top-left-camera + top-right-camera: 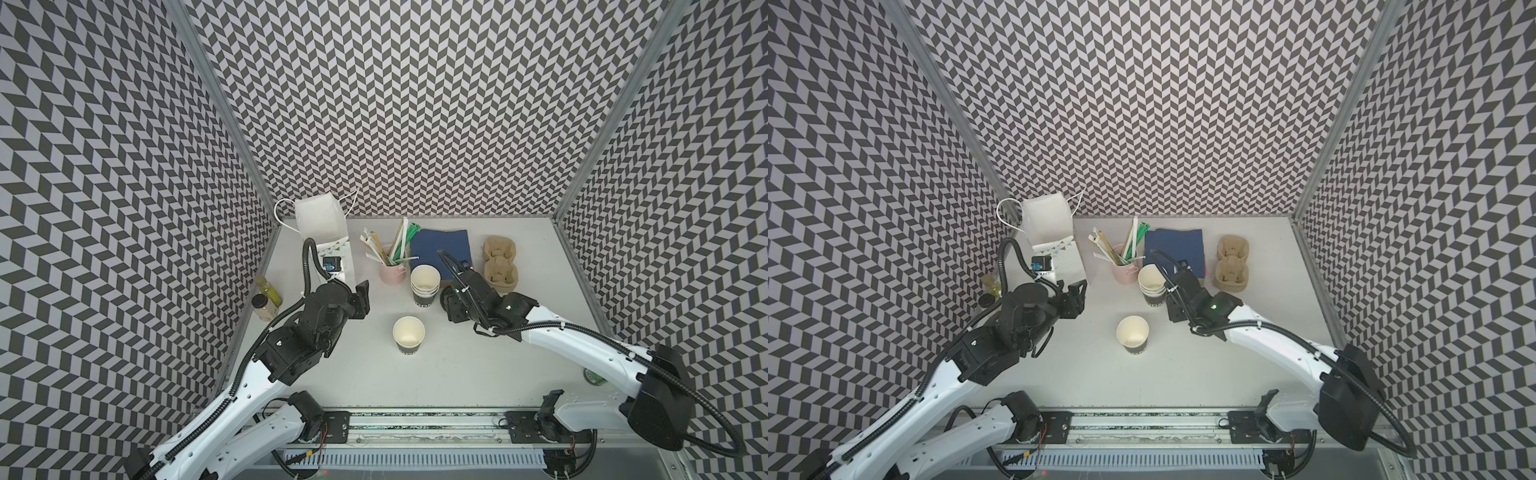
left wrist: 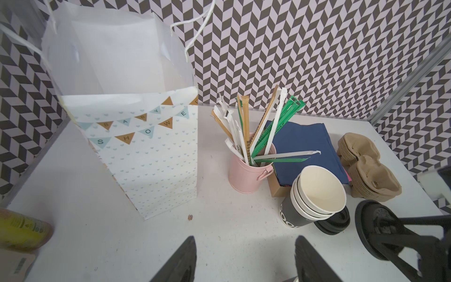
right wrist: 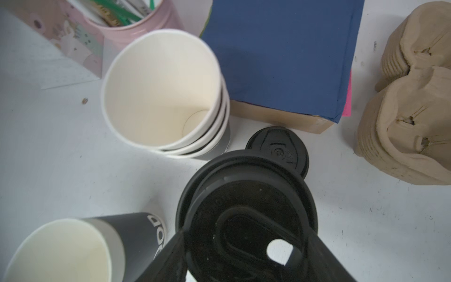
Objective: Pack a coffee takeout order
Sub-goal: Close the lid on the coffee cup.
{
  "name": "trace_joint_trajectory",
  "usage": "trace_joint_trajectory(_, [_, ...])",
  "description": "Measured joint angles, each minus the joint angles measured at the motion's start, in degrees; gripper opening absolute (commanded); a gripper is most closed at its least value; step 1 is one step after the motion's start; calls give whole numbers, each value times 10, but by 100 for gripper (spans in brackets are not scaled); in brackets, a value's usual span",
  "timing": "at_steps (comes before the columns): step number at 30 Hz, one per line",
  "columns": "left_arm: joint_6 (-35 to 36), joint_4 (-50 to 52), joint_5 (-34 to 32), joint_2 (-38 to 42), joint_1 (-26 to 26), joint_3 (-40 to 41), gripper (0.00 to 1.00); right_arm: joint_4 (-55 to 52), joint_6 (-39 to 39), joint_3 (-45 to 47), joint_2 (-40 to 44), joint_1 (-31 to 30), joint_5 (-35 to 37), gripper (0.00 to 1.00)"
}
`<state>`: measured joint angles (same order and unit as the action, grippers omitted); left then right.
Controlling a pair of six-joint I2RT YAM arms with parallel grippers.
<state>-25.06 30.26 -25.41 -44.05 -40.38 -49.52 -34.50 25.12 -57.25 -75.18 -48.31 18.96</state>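
A dark paper cup (image 1: 408, 334) stands alone mid-table, its white inside showing (image 3: 61, 249). My right gripper (image 3: 246, 234) is shut on a black plastic lid (image 3: 244, 195), held just above the table beside the stack of white-lined cups (image 1: 424, 282). In a top view this gripper (image 1: 1173, 309) sits right of that stack. Another black lid (image 3: 278, 149) lies flat on the table by the stack. The navy-blue napkin (image 1: 440, 249) lies on a box behind, with the tan pulp carrier (image 1: 500, 262) to its right. My left gripper (image 2: 245, 240) is open and empty over bare table, near the bag (image 1: 361, 299).
A white paper bag (image 1: 322, 220) with bunting print stands open at the back left. A pink pot (image 1: 392, 270) of wrapped straws sits between the bag and the napkin. Two bottles (image 1: 268, 299) stand at the left edge. A pink napkin edge (image 3: 347, 97) shows under the navy one.
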Motion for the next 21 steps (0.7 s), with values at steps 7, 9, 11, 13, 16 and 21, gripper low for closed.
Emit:
trace_joint_trajectory(7, [-1,-3,-6,11,8,13,70,-50,26,-24,34,-93,19,62])
trace_joint_trajectory(9, [-1,-3,-7,11,8,15,71,-60,33,-42,36,-117,23,62])
trace_joint_trajectory(11, [-1,-3,-7,12,8,16,71,-61,38,-56,36,-138,23,62])
trace_joint_trajectory(13, [-1,-3,-8,16,8,18,71,-60,41,-62,36,-157,21,62])
trace_joint_trajectory(16, [-1,-3,-10,21,8,19,72,-59,45,-63,26,-180,17,62])
trace_joint_trajectory(21, [-2,-3,-19,30,8,19,75,-58,47,-73,-27,-208,11,62])
